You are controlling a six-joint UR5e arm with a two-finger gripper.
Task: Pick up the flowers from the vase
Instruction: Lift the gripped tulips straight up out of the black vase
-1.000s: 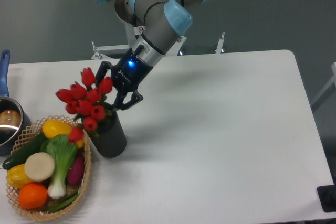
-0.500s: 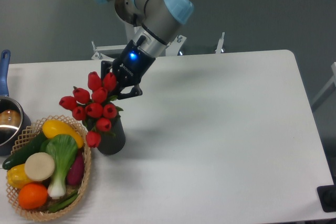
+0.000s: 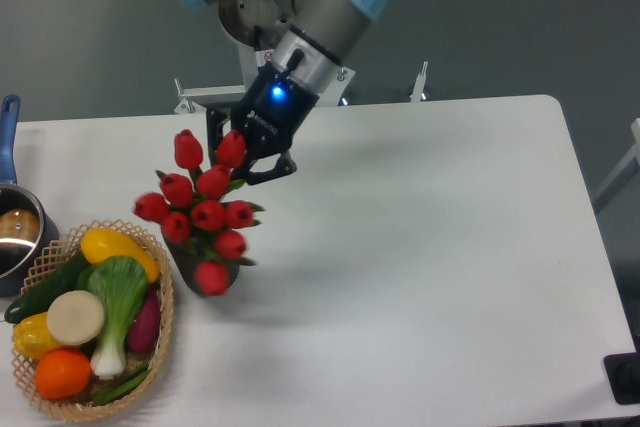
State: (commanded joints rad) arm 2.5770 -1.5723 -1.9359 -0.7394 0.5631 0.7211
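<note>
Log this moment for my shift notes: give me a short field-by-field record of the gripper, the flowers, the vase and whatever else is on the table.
gripper: shut on the flowers, at the top rear of the bunch
flowers: red tulip buds, bunch partly lifted, lower buds hanging in front of the vase mouth
vase: dark grey, upright, mostly hidden behind the blooms
basket: wicker, left of the vase, filled with vegetables
pot: blue handle, at the left edge of the table
table: white
task state: stems leaving the vase; full clearance cannot be told
</note>
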